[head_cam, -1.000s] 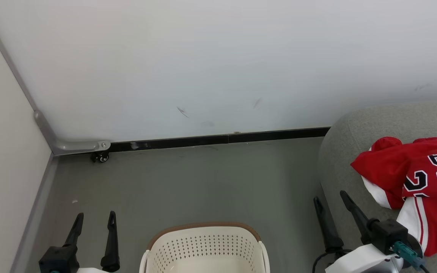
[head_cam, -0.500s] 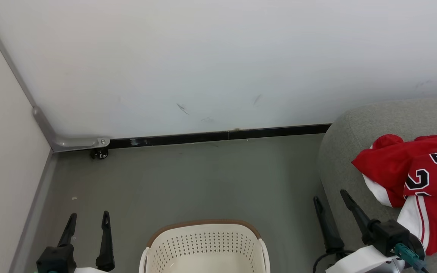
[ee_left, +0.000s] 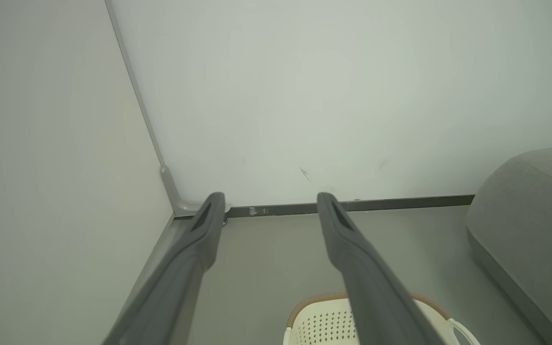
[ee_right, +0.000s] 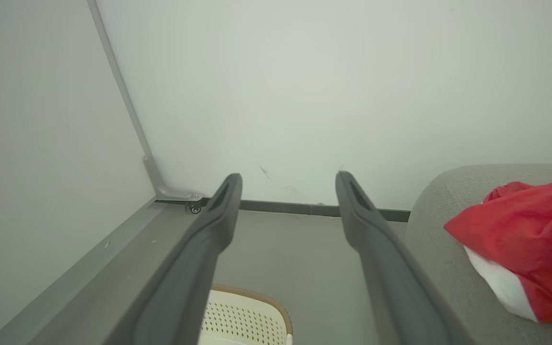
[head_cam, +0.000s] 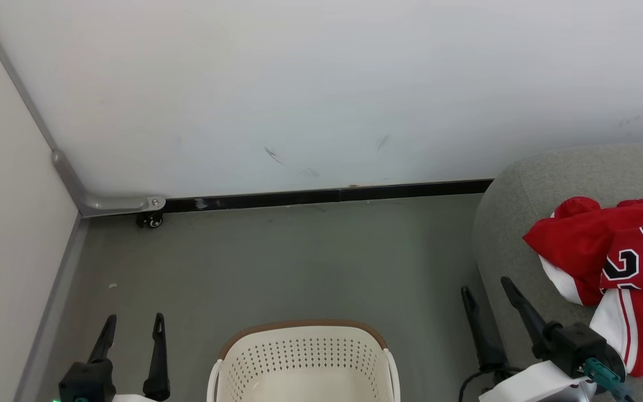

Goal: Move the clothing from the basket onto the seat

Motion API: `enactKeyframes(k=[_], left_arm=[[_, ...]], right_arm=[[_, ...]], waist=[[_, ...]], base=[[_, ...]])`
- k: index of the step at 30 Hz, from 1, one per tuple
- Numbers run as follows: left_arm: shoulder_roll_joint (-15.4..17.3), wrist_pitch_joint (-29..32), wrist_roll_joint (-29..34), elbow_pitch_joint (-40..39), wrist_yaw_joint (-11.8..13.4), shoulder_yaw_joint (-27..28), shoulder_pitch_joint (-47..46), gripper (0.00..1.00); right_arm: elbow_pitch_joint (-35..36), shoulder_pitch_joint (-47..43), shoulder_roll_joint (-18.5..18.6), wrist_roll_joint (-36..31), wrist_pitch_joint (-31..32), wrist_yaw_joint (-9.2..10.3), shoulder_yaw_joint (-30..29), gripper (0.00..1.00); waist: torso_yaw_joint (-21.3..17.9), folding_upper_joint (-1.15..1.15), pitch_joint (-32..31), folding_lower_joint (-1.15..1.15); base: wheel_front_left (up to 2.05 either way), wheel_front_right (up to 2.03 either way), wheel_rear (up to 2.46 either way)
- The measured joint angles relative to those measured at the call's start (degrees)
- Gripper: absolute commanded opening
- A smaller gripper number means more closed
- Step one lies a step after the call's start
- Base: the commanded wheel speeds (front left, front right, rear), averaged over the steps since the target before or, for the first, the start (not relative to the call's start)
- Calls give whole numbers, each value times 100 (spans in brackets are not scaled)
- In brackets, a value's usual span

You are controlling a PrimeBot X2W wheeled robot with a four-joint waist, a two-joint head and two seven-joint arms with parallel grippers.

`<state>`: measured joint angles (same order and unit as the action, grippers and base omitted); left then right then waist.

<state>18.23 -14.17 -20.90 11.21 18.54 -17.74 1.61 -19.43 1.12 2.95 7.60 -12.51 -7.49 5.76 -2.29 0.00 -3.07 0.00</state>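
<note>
The red clothing [head_cam: 612, 262] with white trim and black numbers lies in a heap on the grey seat [head_cam: 528, 195] at the right; it also shows red [ee_right: 525, 230] in the right wrist view. The cream perforated basket [head_cam: 303, 357] with its brown rim stands on the floor at bottom centre, and what I see of its inside holds no garment. My left gripper [head_cam: 134, 319] is open to the left of the basket. My right gripper [head_cam: 486, 286] is open beside the seat's left edge, holding nothing.
A white wall with a black skirting strip [head_cam: 327, 196] runs across the back. A second wall panel closes the left side, with a metal bracket and a small caster [head_cam: 151, 219] at the corner. Grey floor [head_cam: 277, 262] lies between basket and wall.
The whole head picture has shifted slightly, so the camera has moved. The grippers stay open and the clothing has not moved on the seat.
</note>
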Motion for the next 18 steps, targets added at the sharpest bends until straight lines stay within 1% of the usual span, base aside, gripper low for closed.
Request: enactKeyframes(k=[2, 11, 12, 18], left_arm=[[8, 0, -1, 14, -45, 1, -32, 100], [3, 0, -10, 134, -99, 0, -72, 100], [8, 0, -10, 153, -108, -1, -74, 0], [-241, 9, -14, 434, -114, -109, 162, 0]], right_arm=[[52, -2, 0, 15, 0, 0, 5, 100], [114, -85, -1, 74, 66, 0, 40, 100], [119, -110, -1, 90, 67, 0, 45, 0], [-190, -368, -9, 98, 66, 0, 48, 0]], waist=[[8, 0, 7, 0], [26, 0, 18, 0], [27, 0, 18, 0], [28, 0, 19, 0]], base=[[0, 0, 0], [0, 0, 0], [0, 0, 0], [0, 0, 0]])
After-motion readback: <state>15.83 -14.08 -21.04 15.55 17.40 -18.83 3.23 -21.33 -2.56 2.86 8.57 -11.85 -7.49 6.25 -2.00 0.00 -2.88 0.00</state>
